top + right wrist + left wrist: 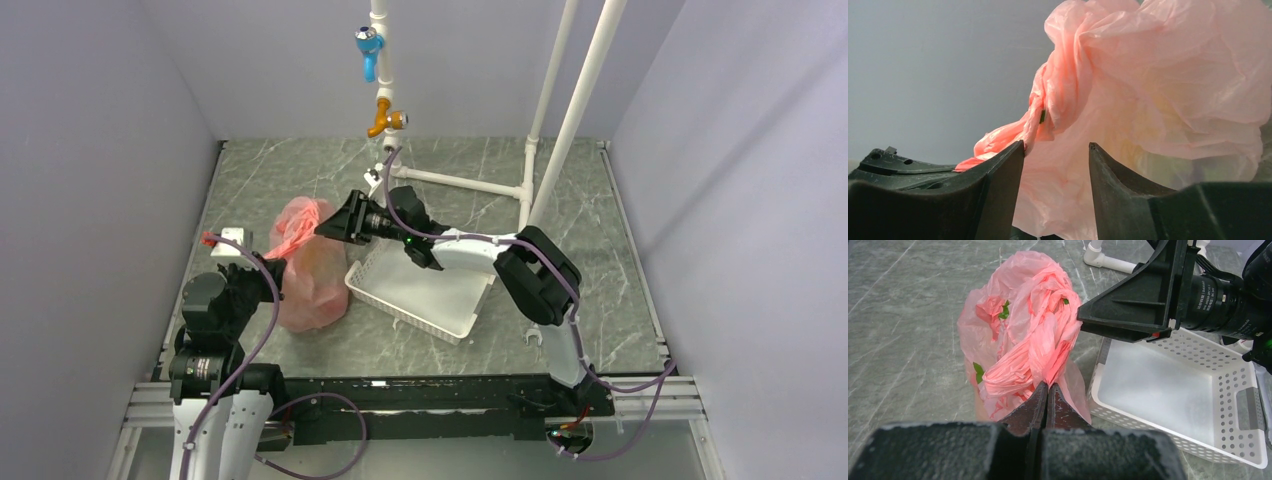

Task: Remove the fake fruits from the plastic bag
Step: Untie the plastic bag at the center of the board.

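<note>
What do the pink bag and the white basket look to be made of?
The pink bag looks like thin plastic film, translucent and faintly glossy: it crumples into fine creases and twists, and a yellowish tint shows through. The white basket seems to be rigid moulded plastic with a smooth satin finish: straight walls, neat rows of holes and a cut-out handle.

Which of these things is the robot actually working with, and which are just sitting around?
In the job: plastic bag, left gripper shut on it, right gripper open at it; fake fruits unseen, presumably inside.
Just lying about: white basket, pipe frame, blue tap, orange tap.
</note>
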